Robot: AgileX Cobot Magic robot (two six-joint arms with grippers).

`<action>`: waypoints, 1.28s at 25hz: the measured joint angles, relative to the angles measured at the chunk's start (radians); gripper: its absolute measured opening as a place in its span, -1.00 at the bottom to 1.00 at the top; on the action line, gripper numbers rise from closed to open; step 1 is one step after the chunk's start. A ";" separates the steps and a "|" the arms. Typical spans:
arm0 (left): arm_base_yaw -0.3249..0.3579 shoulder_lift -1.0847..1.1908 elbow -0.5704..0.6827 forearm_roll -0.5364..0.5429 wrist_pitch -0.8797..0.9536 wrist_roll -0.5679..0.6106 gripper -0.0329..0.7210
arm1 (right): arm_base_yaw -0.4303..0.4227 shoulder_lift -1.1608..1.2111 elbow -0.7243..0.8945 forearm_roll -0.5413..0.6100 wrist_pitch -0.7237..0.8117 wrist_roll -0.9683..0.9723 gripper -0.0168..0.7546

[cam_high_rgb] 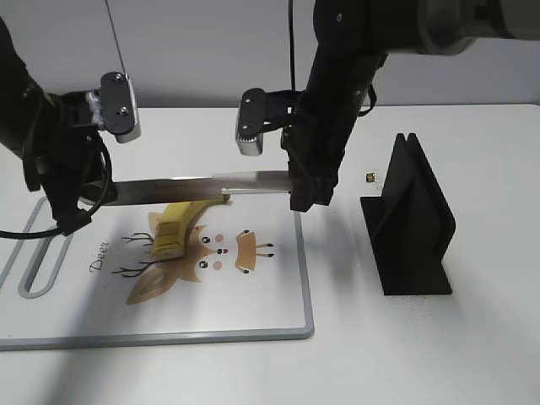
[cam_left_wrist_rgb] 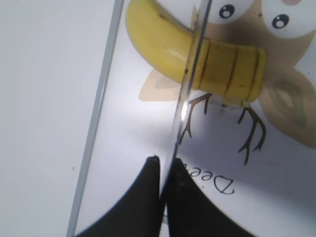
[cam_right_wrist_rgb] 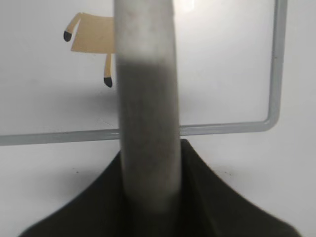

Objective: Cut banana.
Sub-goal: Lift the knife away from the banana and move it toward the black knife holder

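The yellow banana (cam_high_rgb: 179, 226) lies on the white cutting board (cam_high_rgb: 278, 295), over the tan deer print. A long steel knife (cam_high_rgb: 181, 189) is held level above it. My right gripper (cam_high_rgb: 306, 198) is shut on the knife's grey handle (cam_right_wrist_rgb: 147, 113). My left gripper (cam_high_rgb: 72, 215) is shut on the blade's tip end (cam_left_wrist_rgb: 170, 163). In the left wrist view the blade edge (cam_left_wrist_rgb: 193, 64) is held above the banana (cam_left_wrist_rgb: 197, 54), which shows several cut lines towards its blunt end.
A black knife stand (cam_high_rgb: 409, 221) stands to the right of the board. A small dark scrap (cam_high_rgb: 369, 177) lies on the white table behind it. The board's grey rim (cam_right_wrist_rgb: 274, 74) and its handle loop (cam_high_rgb: 42, 270) lie at its right and left ends.
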 joint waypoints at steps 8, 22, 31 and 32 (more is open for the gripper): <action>-0.003 -0.150 0.000 -0.004 0.054 -0.006 -0.89 | 0.003 -0.124 0.000 -0.015 0.029 0.001 -0.48; -0.003 -0.258 0.001 -0.008 0.062 -0.016 -0.64 | 0.005 -0.179 0.000 -0.010 0.040 0.001 -0.49; -0.003 -0.305 -0.001 -0.038 -0.009 -0.036 0.60 | 0.004 -0.178 0.000 -0.005 0.058 0.042 -0.54; -0.002 -0.318 -0.001 -0.038 -0.011 -0.042 0.62 | 0.004 -0.178 0.000 -0.005 0.068 0.042 -0.54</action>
